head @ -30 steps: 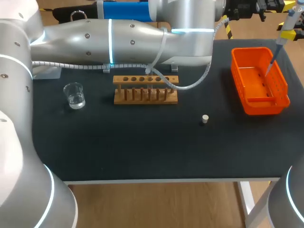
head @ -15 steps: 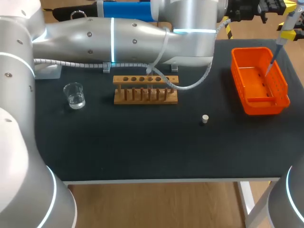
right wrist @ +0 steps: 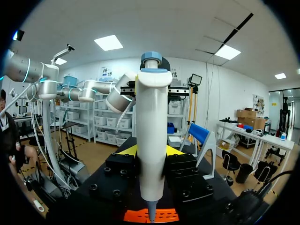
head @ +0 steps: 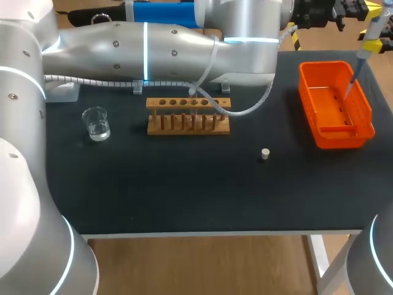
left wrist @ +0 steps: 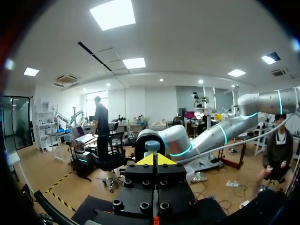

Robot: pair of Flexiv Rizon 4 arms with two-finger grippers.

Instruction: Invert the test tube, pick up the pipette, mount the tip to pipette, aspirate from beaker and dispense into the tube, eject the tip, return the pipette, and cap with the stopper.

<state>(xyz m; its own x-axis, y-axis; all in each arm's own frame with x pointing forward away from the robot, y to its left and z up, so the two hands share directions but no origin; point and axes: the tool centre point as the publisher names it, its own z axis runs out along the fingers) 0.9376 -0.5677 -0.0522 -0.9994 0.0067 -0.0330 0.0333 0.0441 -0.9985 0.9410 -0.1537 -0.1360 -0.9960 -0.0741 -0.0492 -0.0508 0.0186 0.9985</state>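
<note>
The black table top [head: 184,196] spreads under me. My left arm [head: 153,43], a thick silver tube with glowing cyan rings, comes in from the left and lies across the far edge, past the middle. At its end, my left gripper [left wrist: 154,159] has its yellow tips pressed together into one wedge.

On the right side stands the orange plastic basket with slotted walls [head: 334,132]. At the far middle, just near of my left arm, sits the wooden test tube rack with a row of round holes [head: 188,115].

My right gripper [right wrist: 151,154] is clamped on the white pipette with a blue-grey plunger knob [right wrist: 151,122], one finger on each side of its barrel. It holds the pipette upright at the far right, above the basket. The pipette's slim lower end points down over the basket's far half; whether it reaches inside I cannot quite tell.

The small clear glass beaker holding a little liquid [head: 96,123] stands left of the rack. The tiny pale stopper [head: 265,153] sits alone near and right of the rack, well apart from the basket.
</note>
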